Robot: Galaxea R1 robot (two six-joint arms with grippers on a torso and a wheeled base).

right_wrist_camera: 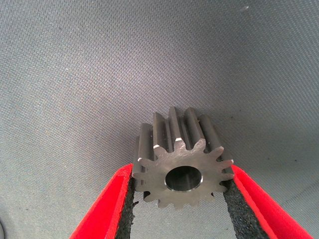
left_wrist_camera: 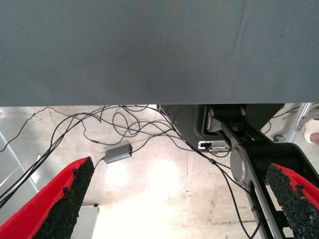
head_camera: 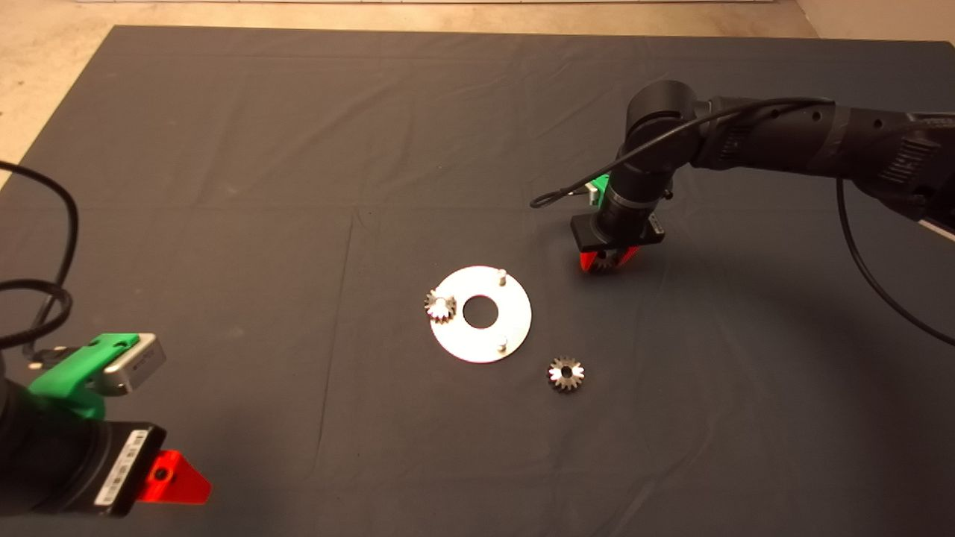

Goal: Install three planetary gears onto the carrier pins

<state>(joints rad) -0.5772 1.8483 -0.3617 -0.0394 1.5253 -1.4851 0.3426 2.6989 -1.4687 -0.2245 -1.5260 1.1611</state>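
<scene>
Right tool [right_wrist_camera: 182, 196] grips 2nd small dull-steel toothed gear [right_wrist_camera: 180, 167] w/ pads clamped; next needs bore lined over free silvery peg [head_camera: 502, 274] on shiny round disc [head_camera: 481, 314]; left tool [left_wrist_camera: 179, 199] parked, open

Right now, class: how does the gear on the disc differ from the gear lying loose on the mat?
The gear on the disc sits over a pin at the disc's edge; the loose gear lies on the mat, off the disc. Neither is held. Both look alike: small, toothed, steel.
</scene>
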